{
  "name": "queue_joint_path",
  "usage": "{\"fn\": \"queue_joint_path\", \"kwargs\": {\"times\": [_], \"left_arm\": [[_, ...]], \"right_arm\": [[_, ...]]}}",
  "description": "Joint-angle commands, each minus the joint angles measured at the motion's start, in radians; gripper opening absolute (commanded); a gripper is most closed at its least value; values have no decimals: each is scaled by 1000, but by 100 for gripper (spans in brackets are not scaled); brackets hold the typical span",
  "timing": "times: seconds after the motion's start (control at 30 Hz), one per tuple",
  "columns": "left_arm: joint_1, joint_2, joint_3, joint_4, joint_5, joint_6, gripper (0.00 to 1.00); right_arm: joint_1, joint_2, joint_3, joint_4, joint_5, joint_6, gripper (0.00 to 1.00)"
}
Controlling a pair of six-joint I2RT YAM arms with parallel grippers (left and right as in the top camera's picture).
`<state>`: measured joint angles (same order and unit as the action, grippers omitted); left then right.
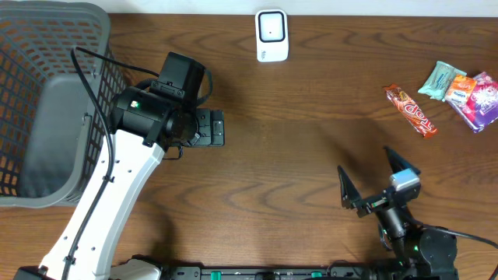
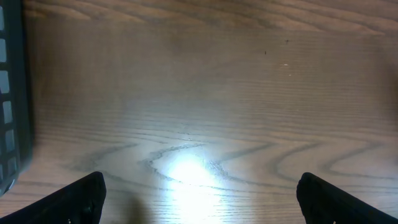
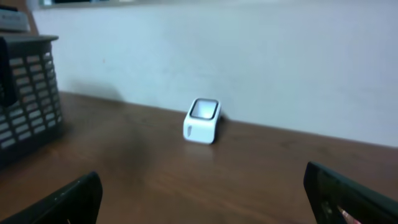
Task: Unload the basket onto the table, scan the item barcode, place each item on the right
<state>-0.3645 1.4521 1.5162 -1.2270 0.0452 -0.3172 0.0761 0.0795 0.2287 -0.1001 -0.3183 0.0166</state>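
A white barcode scanner (image 1: 271,35) stands at the table's far edge, and the right wrist view shows the scanner (image 3: 203,120) against the wall. Packaged items lie at the right: a red-orange snack bar (image 1: 410,110), a pale green packet (image 1: 441,78), an orange packet (image 1: 461,89) and a purple-pink packet (image 1: 484,101). My right gripper (image 1: 364,161) (image 3: 202,177) stands open near the front edge, left of the items, holding nothing. My left gripper (image 1: 212,128) (image 2: 200,183) is open over bare wood beside the basket, also holding nothing.
A large grey mesh basket (image 1: 31,47) fills the left end of the table, and its wall (image 2: 11,93) shows at the left of the left wrist view. A black cable (image 1: 89,78) runs along the left arm over the basket's rim.
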Motion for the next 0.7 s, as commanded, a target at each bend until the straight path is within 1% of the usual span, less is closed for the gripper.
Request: {"fn": "queue_joint_path", "kwargs": {"times": [0.0,0.17,0.43,0.67], "left_arm": [[0,1,6,-3,-16,-1,98],[0,1,6,-3,-16,-1,98],[0,1,6,-3,-16,-1,98],[0,1,6,-3,-16,-1,98]], "right_arm": [[-16,-35,-38,48,-1,-11,99],[-16,-75,-98,138,14,-15,99],[-17,-74,-176,253,50,-14,99],[-22,-74,-193,270,111,-14,99]]}}
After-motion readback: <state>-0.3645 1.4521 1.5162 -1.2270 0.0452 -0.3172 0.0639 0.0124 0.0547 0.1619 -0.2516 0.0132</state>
